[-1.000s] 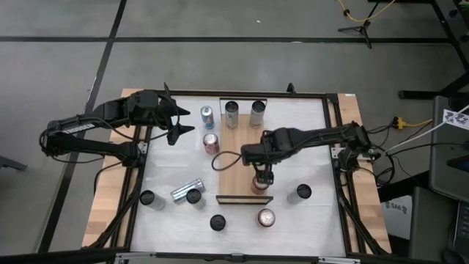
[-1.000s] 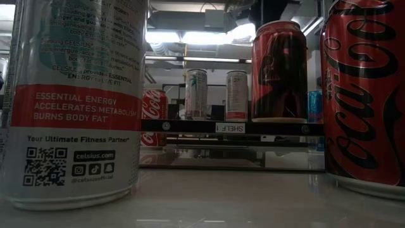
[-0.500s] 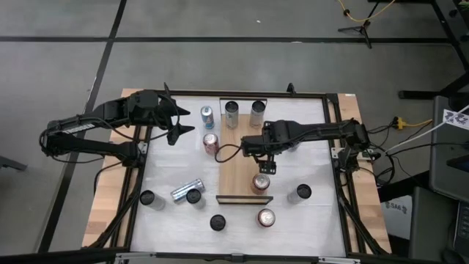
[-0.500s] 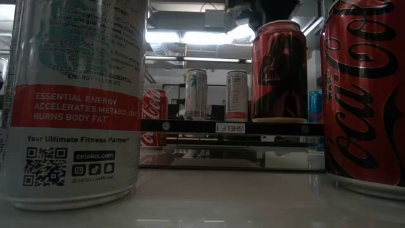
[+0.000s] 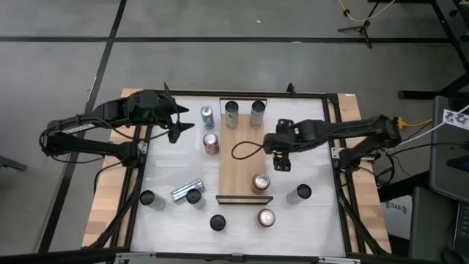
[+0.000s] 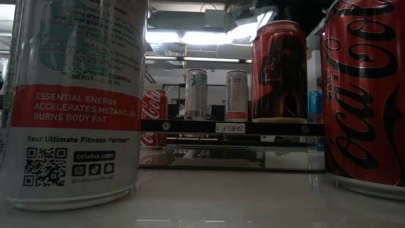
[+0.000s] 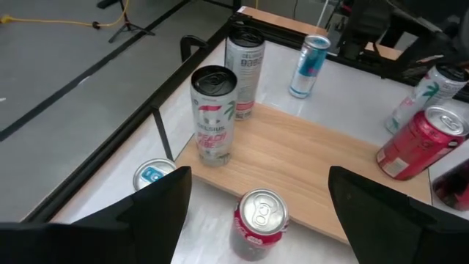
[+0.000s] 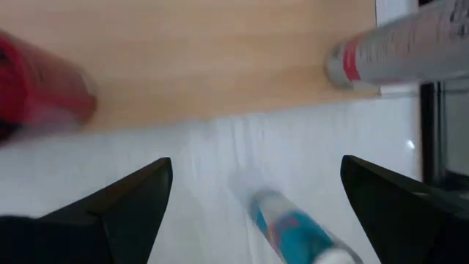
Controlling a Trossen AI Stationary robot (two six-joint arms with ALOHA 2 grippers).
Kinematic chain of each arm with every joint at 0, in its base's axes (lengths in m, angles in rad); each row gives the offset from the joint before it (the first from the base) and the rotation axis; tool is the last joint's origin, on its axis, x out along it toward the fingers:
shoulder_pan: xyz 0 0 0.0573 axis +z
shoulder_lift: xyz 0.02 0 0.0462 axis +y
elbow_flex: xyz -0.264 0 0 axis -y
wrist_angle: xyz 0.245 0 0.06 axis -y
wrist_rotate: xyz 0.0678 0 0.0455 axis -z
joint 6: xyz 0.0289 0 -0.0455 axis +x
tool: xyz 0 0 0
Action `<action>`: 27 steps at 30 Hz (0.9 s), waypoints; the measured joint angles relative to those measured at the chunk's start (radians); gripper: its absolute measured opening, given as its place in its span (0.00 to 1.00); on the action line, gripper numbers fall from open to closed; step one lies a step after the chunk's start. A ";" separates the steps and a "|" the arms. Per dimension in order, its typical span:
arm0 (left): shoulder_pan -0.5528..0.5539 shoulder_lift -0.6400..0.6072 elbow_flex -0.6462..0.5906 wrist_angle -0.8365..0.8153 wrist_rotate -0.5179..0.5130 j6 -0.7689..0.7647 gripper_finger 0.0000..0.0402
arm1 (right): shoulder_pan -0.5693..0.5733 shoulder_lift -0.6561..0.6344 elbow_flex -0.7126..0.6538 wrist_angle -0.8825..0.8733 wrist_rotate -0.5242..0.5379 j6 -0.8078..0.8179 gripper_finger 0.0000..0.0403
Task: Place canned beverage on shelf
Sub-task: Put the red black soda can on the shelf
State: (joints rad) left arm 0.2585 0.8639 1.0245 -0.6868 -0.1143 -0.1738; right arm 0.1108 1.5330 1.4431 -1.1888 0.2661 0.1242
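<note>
red can on the plank

red can [image 5: 260, 182] stands upright near the dark-lipped end of the wooden shelf [image 5: 238, 161]. right gripper [image 5: 281, 163] hangs beside the plank, fingers wide, holding nothing. left gripper [image 5: 176, 121] waits wide open, empty, at the table's far left.

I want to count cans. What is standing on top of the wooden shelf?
Three cans stand on the shelf: two tall pale cans at the far end, one red can near the dark lip. None looks hidden.

shelf [image 5: 239, 158]: three cans [image 5: 260, 182] upright | table [image 5: 308, 220]: cans scattered
</note>
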 joint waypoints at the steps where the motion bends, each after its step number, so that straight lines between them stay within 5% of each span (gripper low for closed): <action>1: 0.000 0.000 0.000 0.000 0.000 0.000 0.78 | 0.000 -0.023 -0.035 0.044 -0.007 0.000 0.96; 12: 0.000 0.000 0.000 0.000 0.000 0.000 0.78 | 0.000 -0.076 -0.255 0.339 -0.101 0.001 0.96; 18: 0.000 0.000 0.000 0.000 0.000 0.000 0.78 | 0.000 -0.076 -0.313 0.452 -0.112 0.001 0.96; 27: 0.000 0.000 0.000 0.000 0.000 0.000 0.78 | 0.002 -0.076 -0.327 0.533 -0.273 0.008 0.96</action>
State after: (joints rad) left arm 0.2586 0.8639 1.0245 -0.6869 -0.1146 -0.1741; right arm 0.1123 1.4570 1.1164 -0.6556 -0.0073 0.1317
